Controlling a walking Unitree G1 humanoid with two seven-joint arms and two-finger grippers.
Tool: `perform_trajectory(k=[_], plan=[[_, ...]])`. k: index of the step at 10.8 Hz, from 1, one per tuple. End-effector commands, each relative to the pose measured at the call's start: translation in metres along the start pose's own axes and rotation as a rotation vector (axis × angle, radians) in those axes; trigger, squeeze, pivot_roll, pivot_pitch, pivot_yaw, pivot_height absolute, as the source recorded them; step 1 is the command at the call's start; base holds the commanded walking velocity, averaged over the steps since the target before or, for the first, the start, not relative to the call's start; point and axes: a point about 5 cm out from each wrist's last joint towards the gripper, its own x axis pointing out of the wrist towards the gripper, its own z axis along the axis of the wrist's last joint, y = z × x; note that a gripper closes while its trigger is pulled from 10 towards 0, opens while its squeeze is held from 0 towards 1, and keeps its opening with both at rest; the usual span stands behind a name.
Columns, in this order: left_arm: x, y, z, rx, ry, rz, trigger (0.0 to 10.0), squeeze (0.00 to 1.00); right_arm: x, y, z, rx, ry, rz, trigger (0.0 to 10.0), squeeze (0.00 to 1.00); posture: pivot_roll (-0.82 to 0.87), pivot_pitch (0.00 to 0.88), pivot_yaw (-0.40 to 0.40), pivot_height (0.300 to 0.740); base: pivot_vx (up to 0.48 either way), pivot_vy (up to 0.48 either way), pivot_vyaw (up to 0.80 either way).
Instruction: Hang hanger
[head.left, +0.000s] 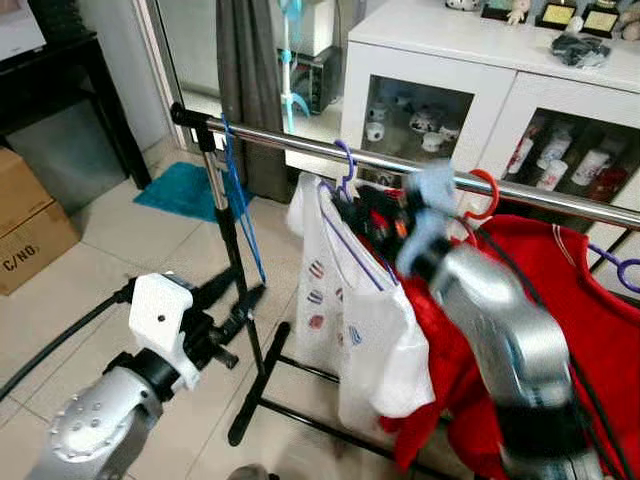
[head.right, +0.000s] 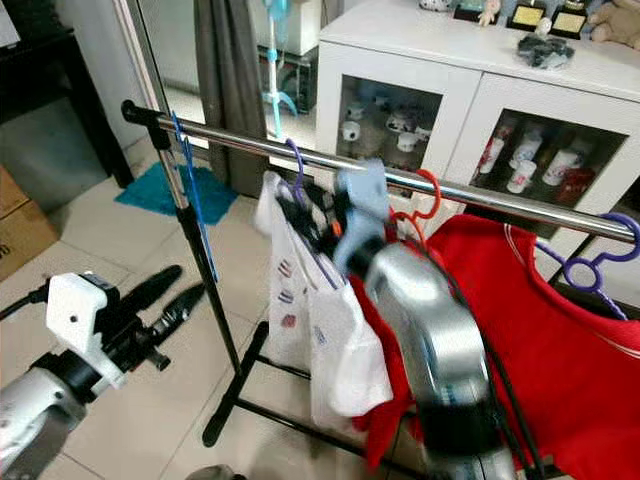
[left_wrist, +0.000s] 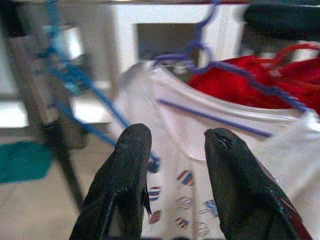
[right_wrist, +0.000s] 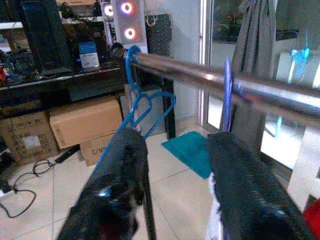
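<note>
A silver rail (head.left: 290, 145) of a clothes rack runs across in front of me. An empty blue hanger (head.left: 240, 210) hangs at its left end. A purple hanger (head.left: 345, 165) carrying a white shirt (head.left: 370, 340) has its hook (right_wrist: 227, 85) over the rail. Beside it a red hanger (head.left: 487, 195) holds a red garment (head.left: 590, 320). My right gripper (right_wrist: 175, 140) is raised just below the rail at the purple hanger's neck, fingers apart, open. My left gripper (head.left: 240, 295) hovers low by the rack's post, open with nothing held, pointing toward the shirt (left_wrist: 200, 165).
A white cabinet (head.left: 480, 70) with glass doors stands behind the rack. Cardboard boxes (head.left: 30, 220) sit at the far left, a teal mat (head.left: 185, 190) lies on the tiled floor, and a grey curtain (head.left: 250, 80) hangs behind. The rack's black foot (head.left: 255, 400) crosses the floor.
</note>
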Motion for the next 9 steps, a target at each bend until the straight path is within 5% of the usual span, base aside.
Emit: perform_trajectory(k=[1, 2, 3, 6, 9], plan=[[-0.002, 0.001, -0.002, 0.016, 0.015, 0.058, 10.0, 0.00, -0.007, 0.001, 0.003, -0.001, -0.007, 0.002, 10.0, 1.00, 0.05, 0.000, 0.024, 0.740, 0.000, 0.000, 0.00], [-0.007, 0.000, -0.004, 0.019, 0.019, 0.139, 10.0, 0.00, -0.025, 0.001, -0.004, 0.019, 0.000, -0.039, 10.0, 0.20, 0.05, 0.000, 0.017, 0.740, 0.000, 0.000, 0.00], [-0.013, -0.001, -0.001, 0.039, -0.008, 0.230, 10.0, 0.00, -0.044, 0.000, -0.011, 0.038, -0.003, -0.085, 10.0, 0.00, 0.05, 0.000, 0.013, 0.740, 0.000, 0.000, 0.00], [-0.028, -0.001, -0.013, 0.073, -0.017, 0.418, 10.0, 0.00, -0.091, -0.025, -0.036, -0.042, 0.040, -0.424, 10.0, 0.00, 0.04, 0.000, -0.004, 0.740, 0.000, 0.000, 0.00], [-0.025, -0.008, -0.022, 0.050, -0.005, 0.375, 10.0, 0.00, -0.091, -0.018, -0.031, -0.047, -0.001, -0.457, 10.0, 0.00, 0.02, 0.000, 0.002, 0.740, 0.000, 0.000, 0.00]])
